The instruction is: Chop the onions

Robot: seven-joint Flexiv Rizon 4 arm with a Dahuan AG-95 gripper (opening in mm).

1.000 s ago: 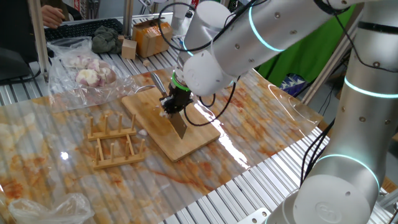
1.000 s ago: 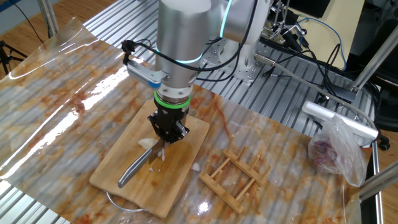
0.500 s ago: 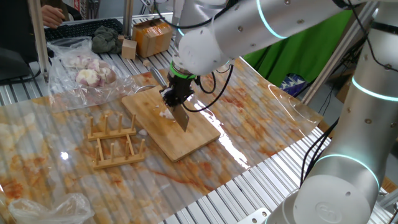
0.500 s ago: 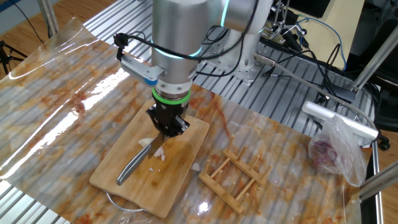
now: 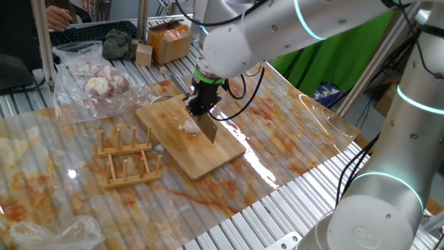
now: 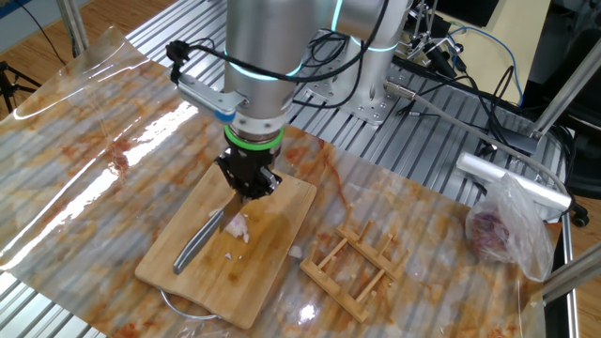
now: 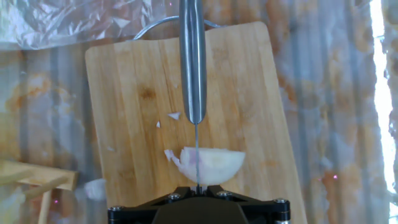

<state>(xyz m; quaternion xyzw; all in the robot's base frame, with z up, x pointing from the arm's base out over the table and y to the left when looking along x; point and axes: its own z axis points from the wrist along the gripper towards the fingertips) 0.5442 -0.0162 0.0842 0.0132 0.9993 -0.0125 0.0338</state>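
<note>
A pale onion wedge lies on the wooden cutting board, with small bits beside it. My gripper is shut on a steel knife. The thin blade edge runs down across the middle of the onion, and the handle points away along the board. From one fixed view the gripper hangs over the board with the blade just beside the onion. In the other fixed view the gripper stands above the onion, and the knife handle slants to the lower left.
A wooden rack stands by the board, also seen as the rack. A clear bag of bigger onions lies at the back. A cardboard box sits behind. An onion scrap lies off the board. Wrinkled plastic sheet covers the table.
The gripper has lifted the knife a short way up over the board. The onion wedge now lies clear beside and under the blade.
</note>
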